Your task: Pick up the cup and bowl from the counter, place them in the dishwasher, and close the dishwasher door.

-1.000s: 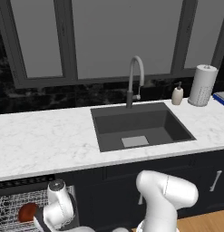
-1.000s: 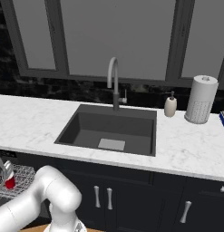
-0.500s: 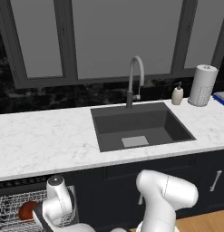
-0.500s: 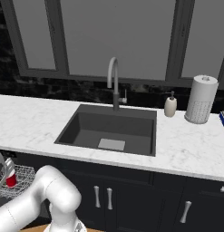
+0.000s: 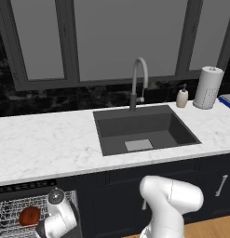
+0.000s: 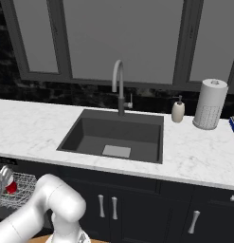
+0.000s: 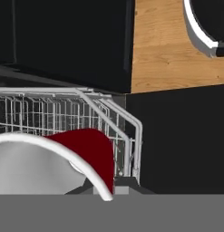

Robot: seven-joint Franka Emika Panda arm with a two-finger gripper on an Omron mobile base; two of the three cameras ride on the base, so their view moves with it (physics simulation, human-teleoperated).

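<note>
The cup (image 7: 86, 152) sits right at the gripper, its red wall and white rim pressed close against the hand camera, over the white wire rack (image 7: 50, 113) of the dishwasher (image 5: 28, 188). From the right base view a small patch of red (image 6: 11, 187) shows at the wrist, just above the rack's near corner. The fingertips themselves show at the bottom of the hand view, one on each side of the cup's wall, nearly closed and pinching it at the rim.

Beyond the gripper, further into the rack, lies the bowl (image 5: 29, 215), reddish-brown and apparently already set down. Below and past the rack's edge the lowered dishwasher door (image 7: 177, 140) spreads flat and black (wooden floor beyond it).

My guess is the cup is about to be let go. The hazards: a tilted cup could topple across the wires on release, or roll over the rack's low rail onto the door; a wrist withdrawn carelessly could snag the rail and drag the rack.
</note>
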